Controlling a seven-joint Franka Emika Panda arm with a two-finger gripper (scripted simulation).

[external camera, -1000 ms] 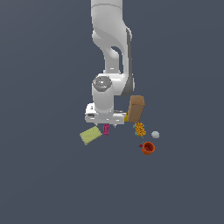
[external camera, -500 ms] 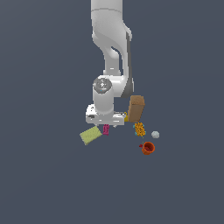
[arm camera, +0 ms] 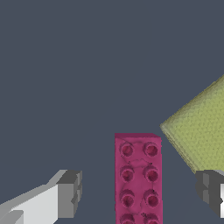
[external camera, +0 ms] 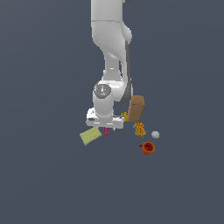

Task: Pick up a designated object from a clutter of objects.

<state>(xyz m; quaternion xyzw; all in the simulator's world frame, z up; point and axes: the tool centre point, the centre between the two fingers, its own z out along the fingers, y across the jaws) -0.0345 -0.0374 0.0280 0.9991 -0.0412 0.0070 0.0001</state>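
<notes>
The designated object is a small magenta-pink studded brick (arm camera: 138, 177), lying flat between my two fingertips in the wrist view. My gripper (arm camera: 140, 192) is open, with one finger (arm camera: 65, 194) on one side of the brick and the other finger (arm camera: 212, 192) on the far side, both apart from it. In the exterior view the brick (external camera: 106, 130) peeks out just below my hand (external camera: 105, 119), next to the yellow-green sponge (external camera: 90, 136).
The sponge (arm camera: 199, 129) lies close to one finger. In the exterior view, a tall tan box (external camera: 136, 108), a speckled yellow-orange piece (external camera: 139, 128), a pale grey ball (external camera: 155, 134) and an orange cup (external camera: 148, 148) stand to the exterior view's right. A small yellow block (external camera: 124, 116) sits beside the box.
My hand has come down slightly over the pink brick. The objects have not moved.
</notes>
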